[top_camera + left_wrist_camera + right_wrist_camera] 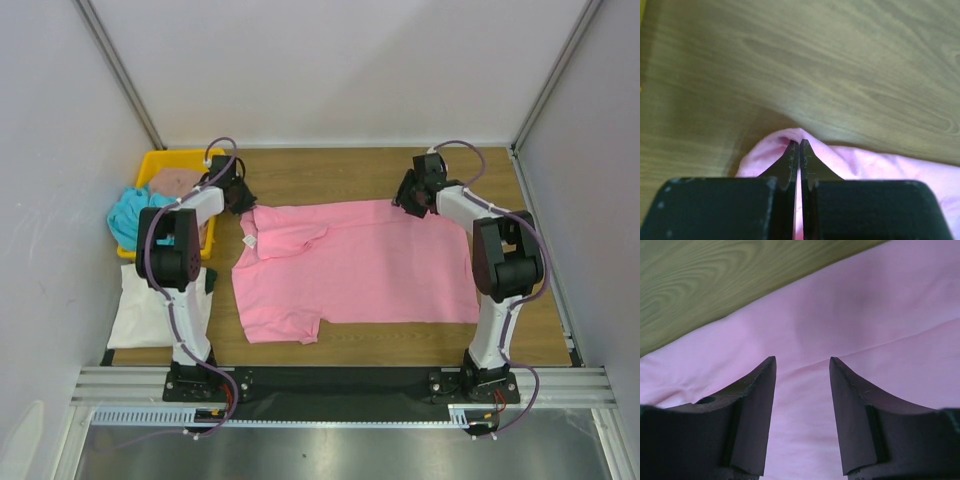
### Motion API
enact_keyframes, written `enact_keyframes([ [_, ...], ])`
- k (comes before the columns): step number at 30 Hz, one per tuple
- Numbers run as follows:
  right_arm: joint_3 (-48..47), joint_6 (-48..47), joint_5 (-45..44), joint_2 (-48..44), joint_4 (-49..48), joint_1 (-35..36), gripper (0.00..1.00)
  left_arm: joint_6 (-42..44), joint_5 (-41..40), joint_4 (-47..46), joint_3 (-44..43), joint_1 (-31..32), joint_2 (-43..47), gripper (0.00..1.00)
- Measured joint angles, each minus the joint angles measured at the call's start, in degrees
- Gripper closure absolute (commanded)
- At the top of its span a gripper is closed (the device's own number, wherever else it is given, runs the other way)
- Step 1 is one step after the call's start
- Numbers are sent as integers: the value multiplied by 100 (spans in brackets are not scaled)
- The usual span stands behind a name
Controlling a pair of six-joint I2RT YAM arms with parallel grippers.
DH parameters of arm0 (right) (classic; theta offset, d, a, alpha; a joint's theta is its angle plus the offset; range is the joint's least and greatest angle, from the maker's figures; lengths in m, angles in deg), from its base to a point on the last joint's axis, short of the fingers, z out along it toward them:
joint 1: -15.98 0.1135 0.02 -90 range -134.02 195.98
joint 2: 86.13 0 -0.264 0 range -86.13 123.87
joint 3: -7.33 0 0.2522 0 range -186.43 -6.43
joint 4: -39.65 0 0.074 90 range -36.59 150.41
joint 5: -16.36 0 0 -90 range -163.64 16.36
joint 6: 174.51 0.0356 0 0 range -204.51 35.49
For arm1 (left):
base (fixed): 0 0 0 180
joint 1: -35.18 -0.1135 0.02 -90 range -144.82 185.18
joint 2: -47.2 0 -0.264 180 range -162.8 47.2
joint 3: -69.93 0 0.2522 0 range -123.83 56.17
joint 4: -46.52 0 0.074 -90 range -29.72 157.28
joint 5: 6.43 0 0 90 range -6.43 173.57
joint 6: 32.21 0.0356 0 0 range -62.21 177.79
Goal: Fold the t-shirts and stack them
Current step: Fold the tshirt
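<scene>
Two end effectors, left [799, 143] pinching pink t-shirt [370, 262], right [802, 361] wide, wood table [340, 168] (white walls [330, 60]).

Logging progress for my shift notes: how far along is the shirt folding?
Done, apparently: cream-white cloth t-shirt lies flat at near left. In hand: bright pink t-shirt spread out, left pincer shut on its far corner, right pincer open over its far edge. Left: turquoise t-shirt and dusty brown-pink t-shirt crumpled at the yellow plastic tray; nothing stacked.

4 tees [360, 265] [140, 310] [125, 215] [175, 180], 1 tray [152, 158], 2 grippers [245, 200] [403, 198]
</scene>
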Motion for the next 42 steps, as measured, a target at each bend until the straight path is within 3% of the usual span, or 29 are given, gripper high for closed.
enact_keyframes([
  [9, -61, -317, -595, 216, 396, -688, 50, 57, -269, -205, -363, 2, -240, 100],
  [15, -256, -529, -811, 289, 428, -758, 49, 72, -345, -192, -728, 2, -579, 99],
  [18, -350, -590, -837, 334, 470, -774, 47, 153, -334, -129, -883, 2, -643, 91],
  [25, -509, -848, -1093, 332, 638, -986, 47, 483, -319, 116, -929, 46, -407, 51],
  [28, -533, -997, -1106, 332, 678, -1161, 45, 621, -319, 234, -868, 149, -44, 41],
  [34, -798, -994, -1257, 334, 955, -1307, 44, 573, -184, 452, -728, 439, 706, 32],
  [42, -326, -374, -1224, 83, 1213, -1390, 43, 278, -11, 708, 396, 511, 1036, 30],
])
